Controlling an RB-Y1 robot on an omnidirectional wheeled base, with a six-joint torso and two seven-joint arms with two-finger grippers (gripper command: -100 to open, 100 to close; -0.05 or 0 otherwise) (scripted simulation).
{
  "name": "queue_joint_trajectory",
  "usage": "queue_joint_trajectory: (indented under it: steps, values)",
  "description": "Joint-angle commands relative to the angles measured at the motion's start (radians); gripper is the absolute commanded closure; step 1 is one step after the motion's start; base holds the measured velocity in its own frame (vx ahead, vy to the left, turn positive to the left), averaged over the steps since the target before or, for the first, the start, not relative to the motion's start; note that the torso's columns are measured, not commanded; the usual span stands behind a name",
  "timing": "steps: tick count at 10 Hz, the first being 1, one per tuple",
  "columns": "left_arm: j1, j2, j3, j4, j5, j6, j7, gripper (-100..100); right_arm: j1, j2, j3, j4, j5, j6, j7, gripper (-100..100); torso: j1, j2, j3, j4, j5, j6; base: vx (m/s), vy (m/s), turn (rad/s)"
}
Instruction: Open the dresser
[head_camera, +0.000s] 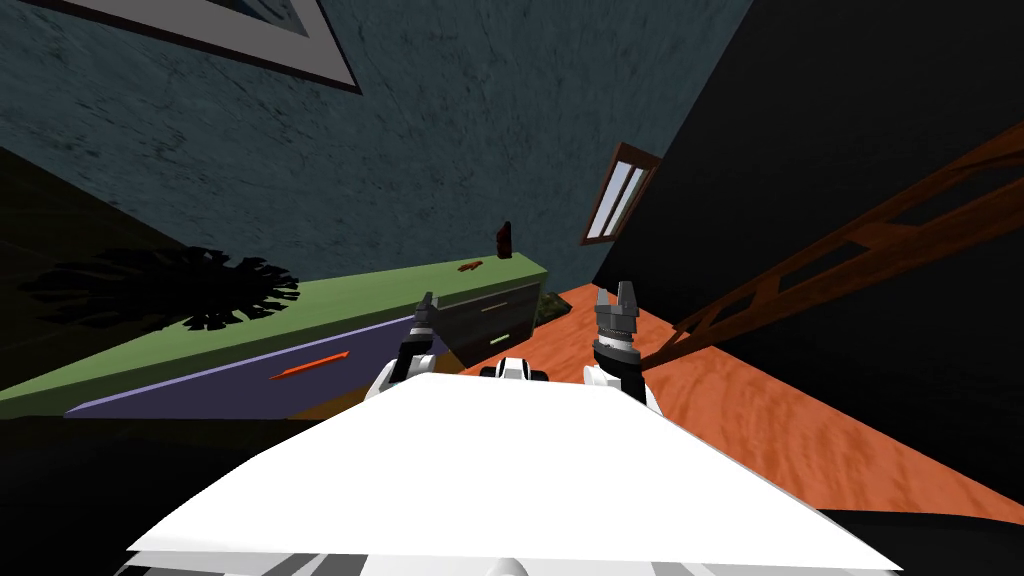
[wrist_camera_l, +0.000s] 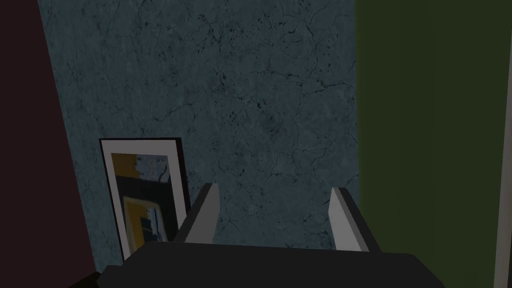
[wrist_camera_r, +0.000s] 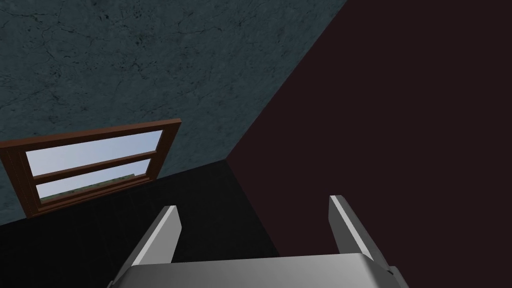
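Both claws up and apart, dresser ahead on the left

The dresser (head_camera: 330, 310), green-topped, runs along the blue-grey wall. Its near front is lavender with an orange-red handle (head_camera: 310, 365), and its far end has dark grey drawers with pale handles (head_camera: 499, 340). The left claw (head_camera: 429, 300) is raised near the dresser's front, its fingers (wrist_camera_l: 207, 210) spread with nothing between them. The right claw (head_camera: 621, 292) stands over the orange floor (head_camera: 760, 400), apart from the dresser, its fingers (wrist_camera_r: 345, 220) also spread and holding nothing.
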Motion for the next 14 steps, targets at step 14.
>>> queue_joint_trajectory:
  steps: [14]
  values:
    - [-0.033, -0.074, 0.045, 0.296, 0.035, 0.001, -0.013, -100, 0.000, 0.000, 0.000, 0.000, 0.000, 0.000, 0.000, 0, -0.003, 0.008, 0.003, 0.010, -0.009, -0.008, 0.044, -0.133, 0.044]
